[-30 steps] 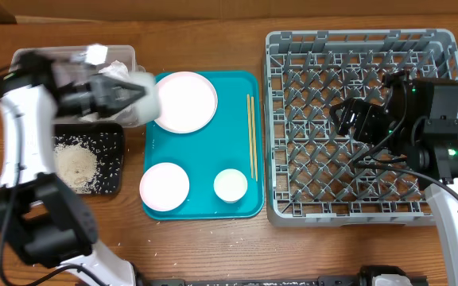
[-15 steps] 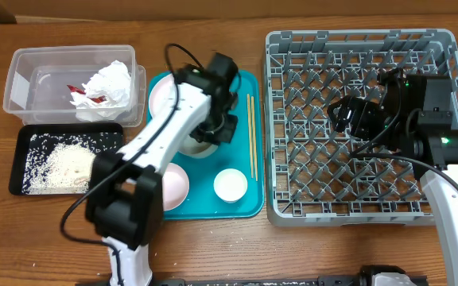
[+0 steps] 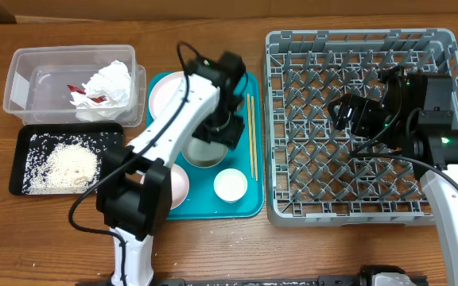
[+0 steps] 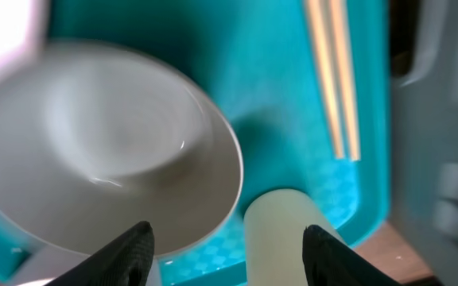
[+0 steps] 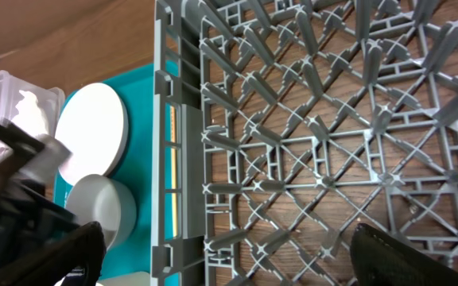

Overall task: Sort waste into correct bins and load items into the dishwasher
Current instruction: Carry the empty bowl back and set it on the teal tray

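Left gripper (image 4: 227, 234) partly open — empty, above bowl (image 4: 118, 151).

Overhead looks straight down — both close wrist views share its teal tray (image 3: 203, 199).

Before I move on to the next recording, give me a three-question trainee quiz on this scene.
1. True or false: the dish rack already holds a plate.
2. The rice lies in: A clear tub, B black tray, C dish rack.
3. Fill in: the chopsticks lie on the ___ tray.
Key: 1 false; 2 B; 3 teal, the teal tray.
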